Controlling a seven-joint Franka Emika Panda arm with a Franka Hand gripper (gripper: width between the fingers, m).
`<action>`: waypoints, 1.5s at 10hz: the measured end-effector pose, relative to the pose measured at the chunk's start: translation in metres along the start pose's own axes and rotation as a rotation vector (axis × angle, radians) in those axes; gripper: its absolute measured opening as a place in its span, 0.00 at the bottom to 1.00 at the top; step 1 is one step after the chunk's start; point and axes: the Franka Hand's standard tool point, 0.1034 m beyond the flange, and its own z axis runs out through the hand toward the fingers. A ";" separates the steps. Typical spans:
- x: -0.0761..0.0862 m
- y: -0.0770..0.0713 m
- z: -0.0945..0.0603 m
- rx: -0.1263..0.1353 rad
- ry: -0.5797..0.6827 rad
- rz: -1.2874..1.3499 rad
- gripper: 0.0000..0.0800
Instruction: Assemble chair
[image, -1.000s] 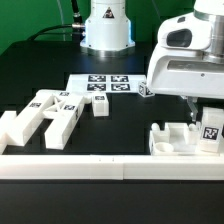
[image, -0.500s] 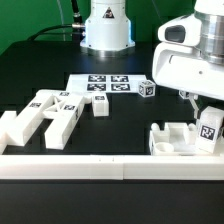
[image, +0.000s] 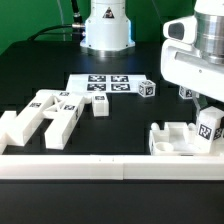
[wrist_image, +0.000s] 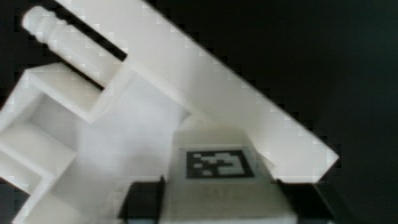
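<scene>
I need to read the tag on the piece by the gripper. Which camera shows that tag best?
The wrist view: the tag on the piece is large and close. The exterior view shows the tag small and tilted.

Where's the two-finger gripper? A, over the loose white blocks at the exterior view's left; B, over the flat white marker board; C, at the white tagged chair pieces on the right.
C: the gripper is down at the white tagged chair pieces on the right.
</scene>
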 end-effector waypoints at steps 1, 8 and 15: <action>0.000 0.000 0.000 0.000 0.000 0.000 0.46; 0.000 0.000 0.000 0.000 0.000 0.000 0.81; 0.000 0.003 0.001 -0.040 0.021 -0.370 0.81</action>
